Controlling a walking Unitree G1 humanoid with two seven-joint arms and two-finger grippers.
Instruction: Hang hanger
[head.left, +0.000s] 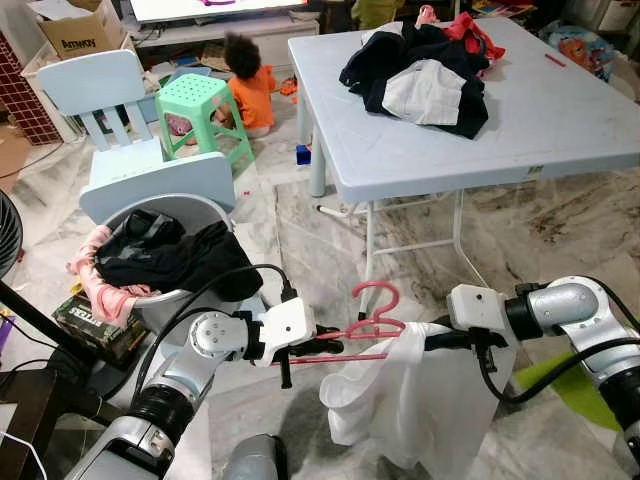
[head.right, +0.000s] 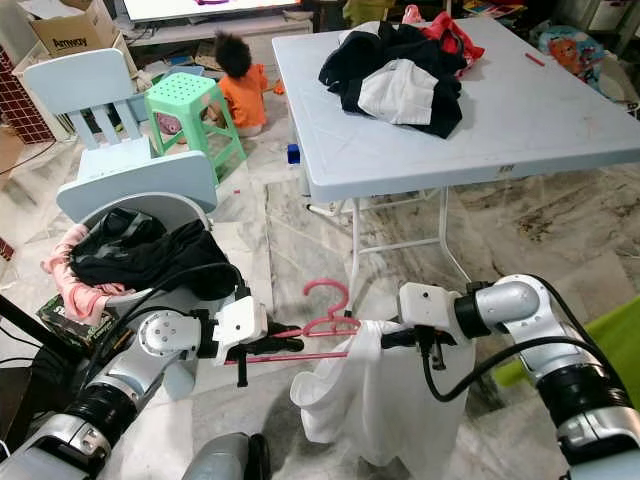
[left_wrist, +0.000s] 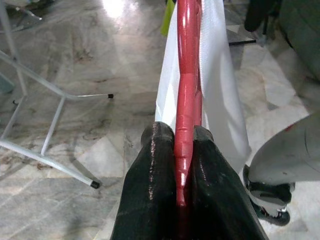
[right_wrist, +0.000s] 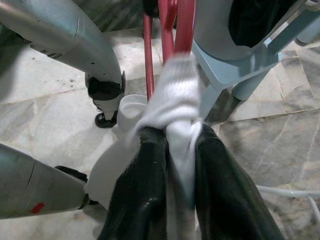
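The pink plastic hanger (head.left: 375, 318) hangs in the air above the marble floor, in front of the near edge of the pale blue surface, carried by nothing but the 2 grippers. It lies roughly level, its hook (head.left: 373, 296) curling upward and its thin lower bar running sideways. One end is pinched between the left gripper's (left_wrist: 183, 150) black fingers. A white garment (head.left: 410, 395) is draped over the other end and sags down from it in loose folds. The right gripper's (right_wrist: 175, 145) fingers are closed on a bunched knot of that white cloth beside the hanger's arm.
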